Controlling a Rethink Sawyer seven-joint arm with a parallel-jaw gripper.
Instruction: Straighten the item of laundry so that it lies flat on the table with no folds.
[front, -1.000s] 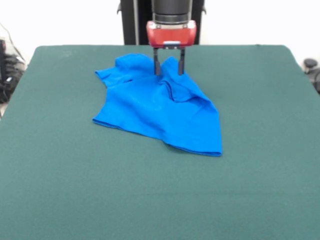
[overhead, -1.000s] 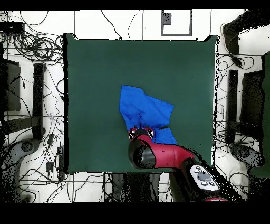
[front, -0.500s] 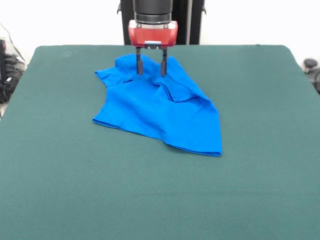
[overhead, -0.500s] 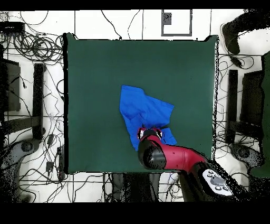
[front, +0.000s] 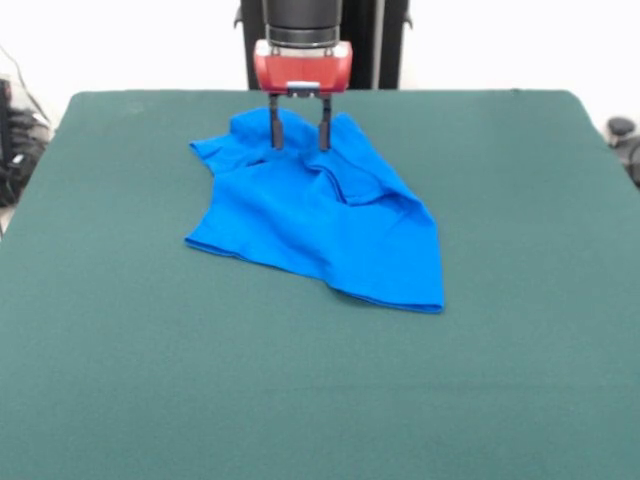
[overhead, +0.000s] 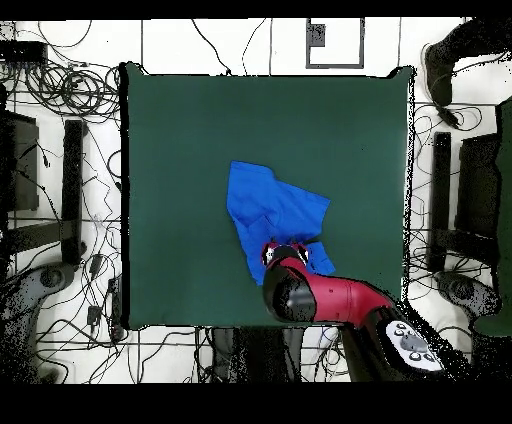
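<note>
Desk (front: 120, 380): large, dark green, rounded corners. Only the shirt lies on it. Wide bare felt toward the near edge in the front view, and broad strips to either side. Least room is at the far edge, where the arm comes in.

Shirt (front: 320, 220): bright blue, crumpled, sitting in the far half of the desk, roughly centred between the side edges. Not flat. A raised ridge of folded cloth runs across its upper middle, the far portion is bunched under the arm, and one lobe sticks out toward the left side of the front view. The near part spreads smoother, ending in a corner that points to the near right. In the overhead view the shirt (overhead: 270, 210) reads as an uneven patch close to the base-side edge, partly covered by the arm.

Judgement: task barely under way; most of the smoothing is left. Folds at the far portion need pulling out, and the open felt toward the near edge and both sides gives the space to do it. Pulling toward the far edge risks running out of desk.

Fingers (front: 297, 135): two dark prongs below the red head, parted with a clear gap, tips down at the bunched far part of the shirt. Nothing visibly gripped; whether tips touch cloth is unclear.
</note>
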